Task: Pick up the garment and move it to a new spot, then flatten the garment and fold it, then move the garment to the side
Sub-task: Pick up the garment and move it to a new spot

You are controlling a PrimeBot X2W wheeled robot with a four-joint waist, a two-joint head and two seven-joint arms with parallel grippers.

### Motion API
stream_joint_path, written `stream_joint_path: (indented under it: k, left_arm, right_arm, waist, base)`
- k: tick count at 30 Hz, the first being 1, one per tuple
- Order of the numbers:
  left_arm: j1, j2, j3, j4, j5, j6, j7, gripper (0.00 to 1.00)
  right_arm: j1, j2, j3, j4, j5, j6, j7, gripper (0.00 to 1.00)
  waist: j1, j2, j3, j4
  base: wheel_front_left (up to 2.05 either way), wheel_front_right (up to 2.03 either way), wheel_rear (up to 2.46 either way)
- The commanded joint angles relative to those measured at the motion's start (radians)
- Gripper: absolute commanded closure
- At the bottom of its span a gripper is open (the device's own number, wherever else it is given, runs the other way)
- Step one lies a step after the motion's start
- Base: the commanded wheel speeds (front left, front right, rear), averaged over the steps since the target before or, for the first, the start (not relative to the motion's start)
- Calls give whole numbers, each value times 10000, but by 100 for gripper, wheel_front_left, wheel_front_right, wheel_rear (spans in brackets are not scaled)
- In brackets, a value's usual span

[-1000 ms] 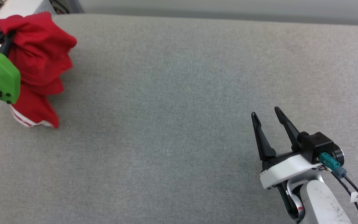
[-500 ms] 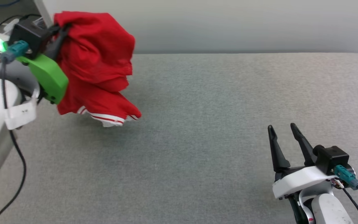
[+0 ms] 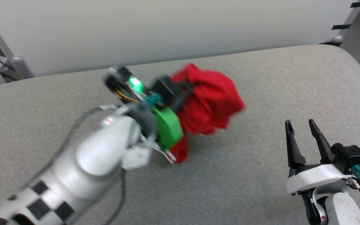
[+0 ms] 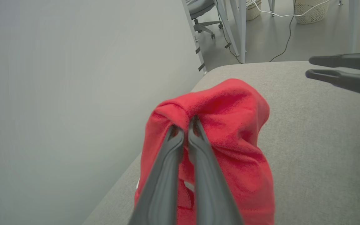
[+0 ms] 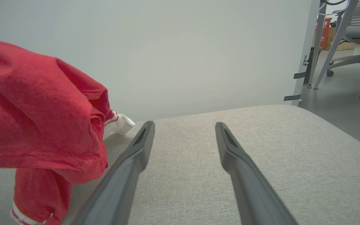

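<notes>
Left gripper pinched shut on bunched red jersey; best lowered onto grey cushion beside empty, spread right gripper.

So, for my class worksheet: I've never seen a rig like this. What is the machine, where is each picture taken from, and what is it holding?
It is a two-armed robot; each arm ends in a gripper with two long dark fingers. One picture looks down from a camera on its head. The other two come from cameras on its wrists, each looking along that arm's own fingers. Before it lies a grey padded surface. The left gripper is shut on a bunched red garment with striped trim, which hangs from the grip. The right gripper is open, holds nothing, and stands apart from the garment.
</notes>
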Motion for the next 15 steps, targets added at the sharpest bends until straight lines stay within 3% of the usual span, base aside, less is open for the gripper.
stream_joint_path:
  k: [1, 6, 9, 10, 11, 15]
  left_arm:
    - [374, -390, -244, 129, -6, -29, -99, 100]
    - [1294, -1857, -1541, 879, 33, -80, -230, 100]
    - [1761, -2422, -2006, 1347, -31, -100, -290, 100]
    - [1899, -2575, -2122, 1518, -15, -105, -334, 57]
    - [2012, -2672, -2190, 1658, -9, -109, -369, 0]
    - [2330, -2916, -2356, 2168, -29, -116, -527, 0]
  right_arm:
    - [71, -26, -48, -66, -108, -7, -90, 0]
    - [2, -26, -172, -125, -152, -7, -90, 0]
    - [-14, -26, -252, -151, -160, -7, -90, 0]
    - [-14, -26, -260, -150, -160, -7, -90, 0]
    - [-7, -26, -255, -145, -156, -7, -90, 0]
    - [9, -26, -219, -104, -150, -7, -90, 0]
  waist:
    - [1, 119, 52, -238]
    - [1, 119, 140, -349]
    - [1, 119, 207, -287]
    - [1, 119, 228, -236]
    - [1, 119, 241, -188]
    - [1, 119, 256, 83]
  base:
    - [0, 0, 0]
    - [0, 0, 0]
    - [0, 0, 0]
    - [0, 0, 0]
    - [0, 0, 0]
    - [0, 0, 0]
